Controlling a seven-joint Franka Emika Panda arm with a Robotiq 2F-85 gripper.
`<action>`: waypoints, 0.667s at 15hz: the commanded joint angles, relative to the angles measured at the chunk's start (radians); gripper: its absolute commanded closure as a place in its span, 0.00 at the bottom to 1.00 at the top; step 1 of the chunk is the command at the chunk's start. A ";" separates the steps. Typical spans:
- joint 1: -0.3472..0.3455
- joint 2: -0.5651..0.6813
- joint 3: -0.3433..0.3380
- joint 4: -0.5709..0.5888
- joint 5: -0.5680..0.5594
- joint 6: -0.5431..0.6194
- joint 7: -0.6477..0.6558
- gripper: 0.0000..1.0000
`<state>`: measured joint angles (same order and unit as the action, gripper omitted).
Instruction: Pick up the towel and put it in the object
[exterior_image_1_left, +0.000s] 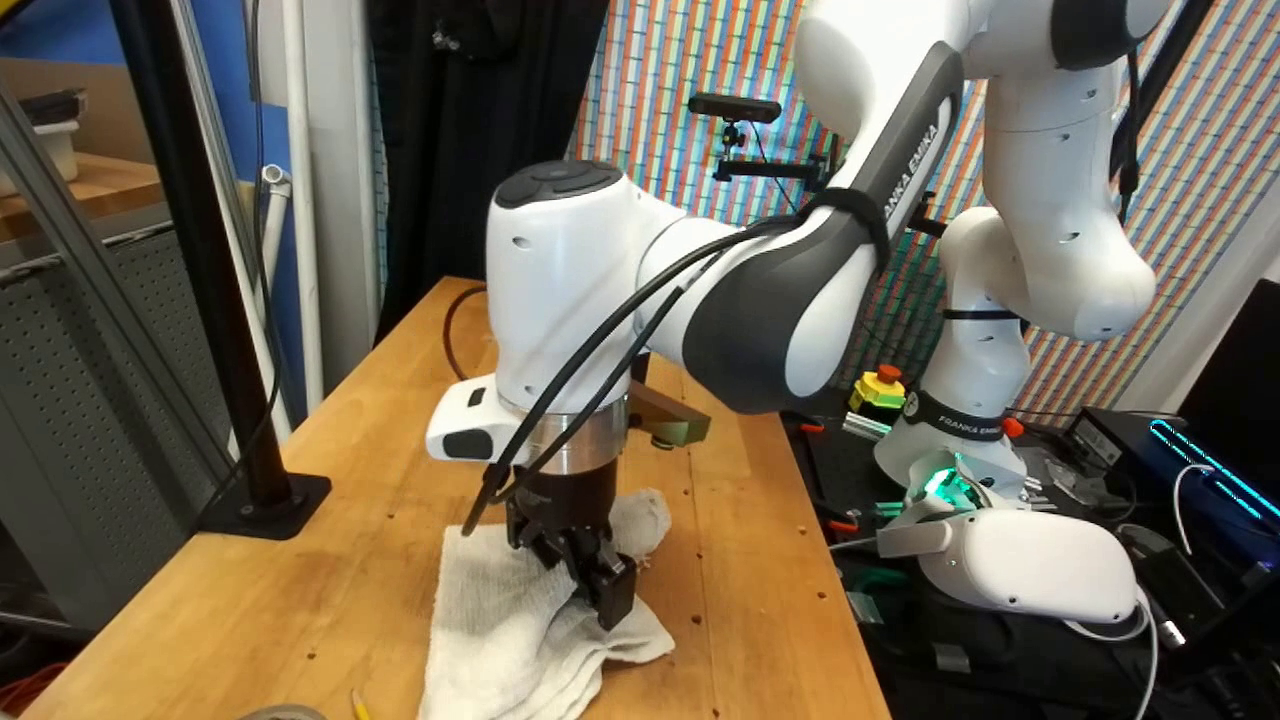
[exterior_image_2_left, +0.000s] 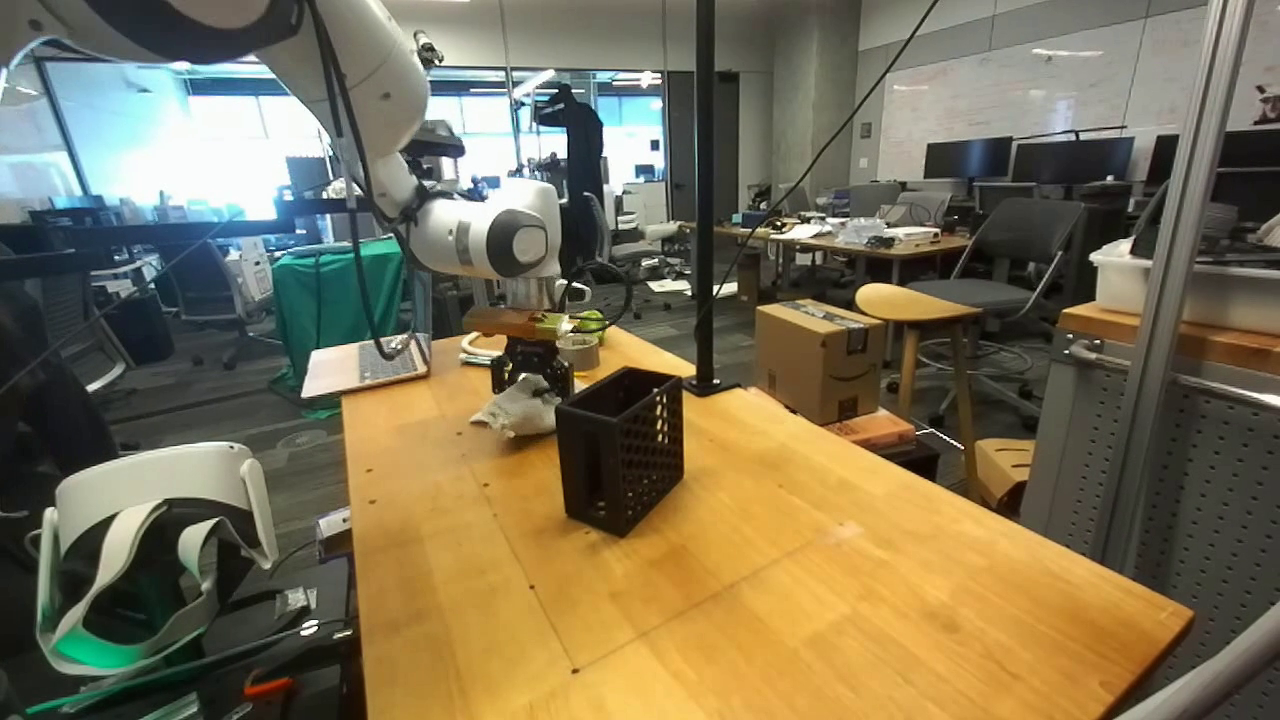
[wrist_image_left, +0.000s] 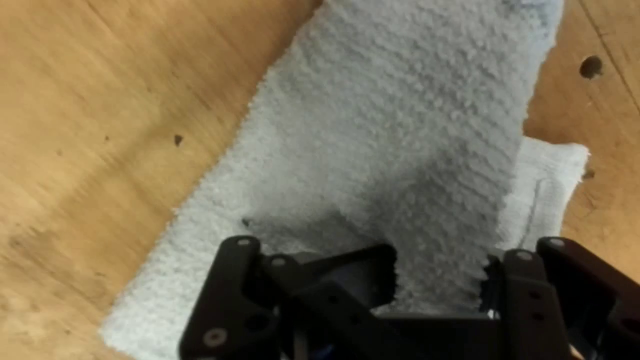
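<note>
The towel is white and lies folded and crumpled on the wooden table in both exterior views (exterior_image_1_left: 510, 620) (exterior_image_2_left: 508, 416). It fills most of the wrist view (wrist_image_left: 390, 110). My gripper points straight down at the towel in both exterior views (exterior_image_1_left: 600, 595) (exterior_image_2_left: 533, 382). In the wrist view its fingers (wrist_image_left: 440, 280) are shut, with a fold of towel pinched between the pads. A black open-topped crate with perforated sides (exterior_image_2_left: 622, 455) stands upright on the table beside the towel. The crate's inside is mostly hidden.
The wooden table (exterior_image_2_left: 780, 560) bears everything. A black post with a base plate (exterior_image_1_left: 265, 505) stands at the table's edge. A tape roll (exterior_image_2_left: 580, 352) and a laptop (exterior_image_2_left: 375, 365) lie beyond the gripper. A yellow pencil (exterior_image_1_left: 360, 706) lies near the towel. A headset (exterior_image_1_left: 1030, 562) is beside the table.
</note>
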<state>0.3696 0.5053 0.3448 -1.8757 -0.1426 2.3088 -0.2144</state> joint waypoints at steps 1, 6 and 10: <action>0.000 -0.244 -0.022 -0.237 0.017 0.101 0.159 0.99; -0.004 -0.510 -0.033 -0.446 0.006 0.157 0.364 0.98; -0.033 -0.731 -0.032 -0.585 -0.004 0.140 0.501 0.99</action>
<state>0.3596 -0.0301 0.3145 -2.3229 -0.1408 2.4289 0.1950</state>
